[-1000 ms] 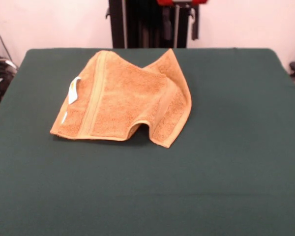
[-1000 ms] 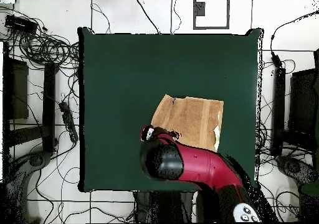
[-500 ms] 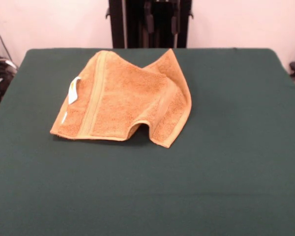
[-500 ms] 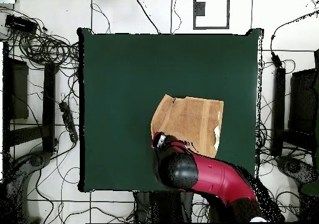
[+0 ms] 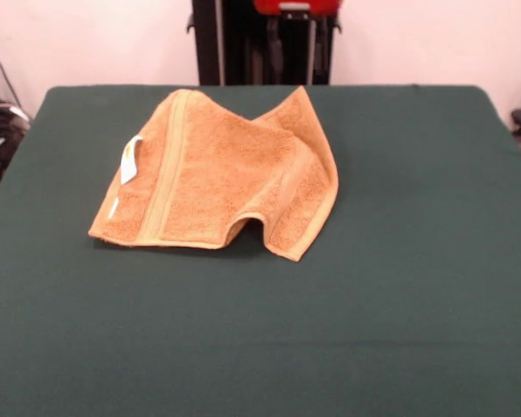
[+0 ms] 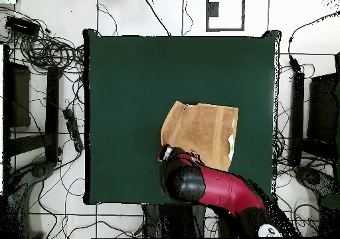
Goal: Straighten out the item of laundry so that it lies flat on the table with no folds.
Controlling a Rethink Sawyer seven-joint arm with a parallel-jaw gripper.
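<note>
The orange-tan towel [image 5: 217, 174] lies rumpled on the dark green table [image 5: 399, 287], left of centre toward the far side. Its right part is folded over, with a raised arch at the near edge. A white tag [image 5: 132, 159] sticks out at its left edge, beside a flat woven band. In the overhead view the towel [image 6: 202, 129] lies near the table's [image 6: 146, 83] bottom right. The red arm [image 6: 219, 186] reaches in from below, and my gripper [image 6: 165, 153] hangs at the towel's lower left corner. It is open. In the front view the gripper's red body and its two dark fingers show at the top edge.
The black pedestal [image 5: 243, 43] stands behind the table's far edge. Cables and black equipment [image 6: 46, 64] lie on the floor around the table, on both sides. The towel lies close to the table's robot-side edge.
The arm's end shifted from left of the towel's lower left corner toward that corner. The red gripper body at the front view's top edge vanished and came back. The towel has not moved.
</note>
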